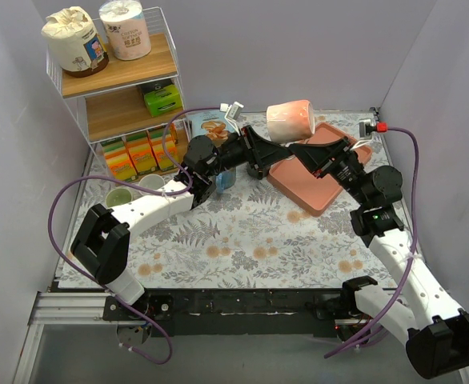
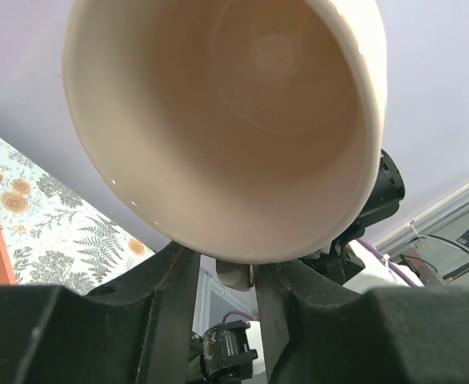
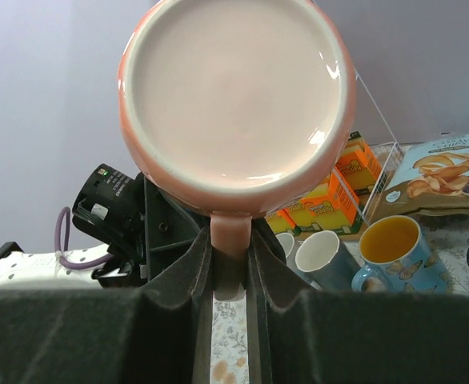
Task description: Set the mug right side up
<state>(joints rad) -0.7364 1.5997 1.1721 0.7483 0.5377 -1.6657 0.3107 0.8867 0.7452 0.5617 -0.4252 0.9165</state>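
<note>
**Right arm:** The mug [image 3: 234,88] is up off the table [image 1: 242,232], lying on its side in the air over the far corner of the orange tray [image 1: 330,192]; its base faces my camera and its handle [image 3: 231,236] hangs straight down into my right gripper [image 3: 230,276]; my two fingers are closed hard on that handle, one pad each side, no gap to see.

**Left arm:** From my side I look right into its open mouth; glazed, shiny, nothing in it; I judge it ceramic, so stiff, fairly heavy for a hold on a thin handle, slick under the pads, and likely to chip or break if it dropped onto the tray.

**Right arm:** Agreed; the handle is the sure place to hold, since it cannot spin between my pads, though the body's weight sits above it and may want to tip; how is your end?

**Left arm:** My left gripper [image 2: 226,280] sits just under the lower rim, fingers narrowly apart, with a pale stub between them that I take for the handle's other face; one finger looks to be against it, the other I cannot tell; so whether I am pinching or only flanking it, I cannot say.

**Right arm:** Then I count the load as mine; the mouth has to end up on top, so turning it with the handle clamped looks like the way; slowly, because glaze slips.
</note>
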